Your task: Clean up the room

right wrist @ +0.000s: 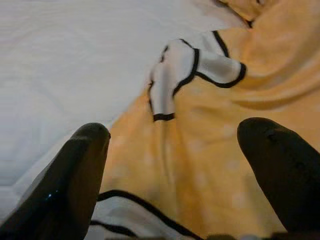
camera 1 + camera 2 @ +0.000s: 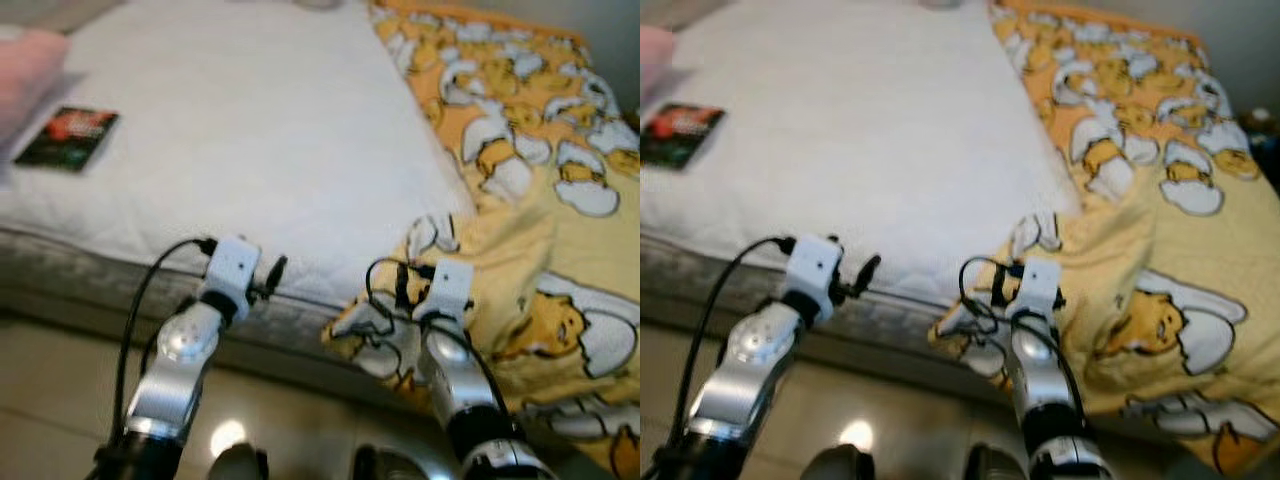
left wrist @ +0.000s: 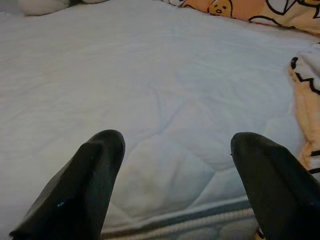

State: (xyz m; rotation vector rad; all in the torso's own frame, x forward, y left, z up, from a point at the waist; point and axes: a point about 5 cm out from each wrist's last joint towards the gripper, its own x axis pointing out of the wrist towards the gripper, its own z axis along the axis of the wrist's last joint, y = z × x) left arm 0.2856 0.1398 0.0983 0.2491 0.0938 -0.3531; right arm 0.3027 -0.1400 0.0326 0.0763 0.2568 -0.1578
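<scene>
Blanket [image 1: 200, 165], yellow with a white-and-black egg print, lies bunched at the mattress corner, directly ahead of and under the right gripper [image 1: 175, 150]. Fingers of that gripper are spread wide, nothing between them; a raised fold with a white patch sits just beyond the fingertips, roughly centred in the gap.

Left gripper [image 3: 175, 165]: fingers also parted and empty, pointing over the bare white mattress [image 3: 150, 90]. Piped mattress edge lies just below the fingertips; blanket hem appears off to the outer side of one finger.

Head views: both arms are raised side by side at the near edge of the bed, right one over the drooping corner of the blanket, which hangs off the mattress toward the floor. Beyond the fingers the blanket runs up the whole right side of the bed, rumpled.

Farther off, well apart from the left fingers: a dark book [image 2: 68, 137] flat on the mattress, and a pink cushion [image 2: 28, 75] behind it.

Handling, judged: soft, limp, light per pinch but large, so drag increases as more lifts. Not fragile, not slippery; fabric will slump and slide through a shallow pinch. Best hold: close on the raised fold or the hem at the hanging corner, deep between the fingers, second corner for the left gripper to spread it.
</scene>
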